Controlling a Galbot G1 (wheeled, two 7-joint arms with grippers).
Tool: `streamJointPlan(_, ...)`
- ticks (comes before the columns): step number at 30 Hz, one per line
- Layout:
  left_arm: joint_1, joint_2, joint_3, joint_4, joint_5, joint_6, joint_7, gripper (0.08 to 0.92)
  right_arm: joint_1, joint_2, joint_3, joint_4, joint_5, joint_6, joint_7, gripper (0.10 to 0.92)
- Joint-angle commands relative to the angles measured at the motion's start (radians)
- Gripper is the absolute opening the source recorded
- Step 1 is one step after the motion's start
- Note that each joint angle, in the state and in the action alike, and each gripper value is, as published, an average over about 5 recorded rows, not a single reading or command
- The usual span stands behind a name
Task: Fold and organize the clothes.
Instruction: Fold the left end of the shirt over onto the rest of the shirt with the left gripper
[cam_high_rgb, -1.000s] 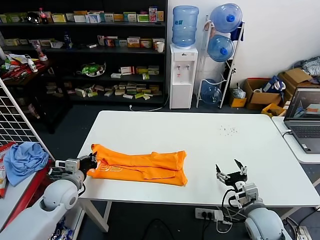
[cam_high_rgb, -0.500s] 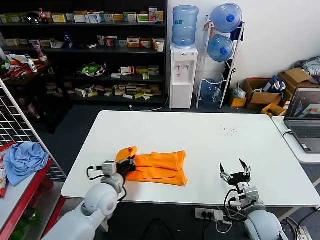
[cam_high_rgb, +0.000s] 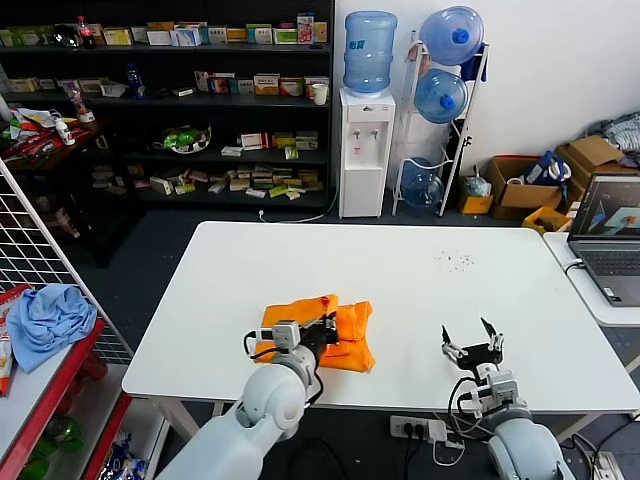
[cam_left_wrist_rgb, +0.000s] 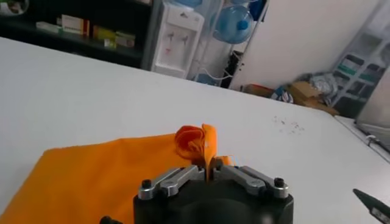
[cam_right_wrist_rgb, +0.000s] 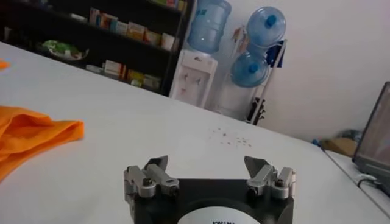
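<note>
Garment: orange T-shirt lies on the white table near its front edge, left of centre, bunched into a short stack of layers.
Left gripper: left gripper sits over the shirt's middle; jaws nearly closed, pinching a thin upright fold of orange fabric with a crumpled knot of cloth just beyond the tips.
Right gripper: right gripper parked at the table's front edge, well apart from the shirt; jaws spread wide, holding nothing.
Step (judged): carrying one end of the shirt across the other to halve it.
Risk 1: pinch is on a narrow edge only; a slip would drop the layer short and leave a skewed fold.
Risk 2: the bunched knot may land as a lump if let go without laying the fabric flat.
Risk 3: dragging while clamped could pull the lower layers along and undo the stack.
Bystander: light blue cloth on a side shelf to the left, off the table.
</note>
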Motion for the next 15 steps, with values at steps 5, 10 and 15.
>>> streamJointPlan(5,-0.019,-0.134,0.004,0.123,0.047,-0.166,0.045,0.316,0.011,0.029,-0.012,-0.004,-0.006,-0.005,0.005,0.823)
streamJointPlan(10,0.015,-0.082,-0.020,0.060,0.043,-0.163,0.052,0.464,0.009,0.027,-0.019,0.002,-0.009,-0.009,0.005,0.823)
streamJointPlan(15,0.049,0.059,-0.069,0.007,0.065,-0.159,0.085,0.611,0.009,0.014,-0.024,0.016,-0.007,-0.016,0.004,0.823)
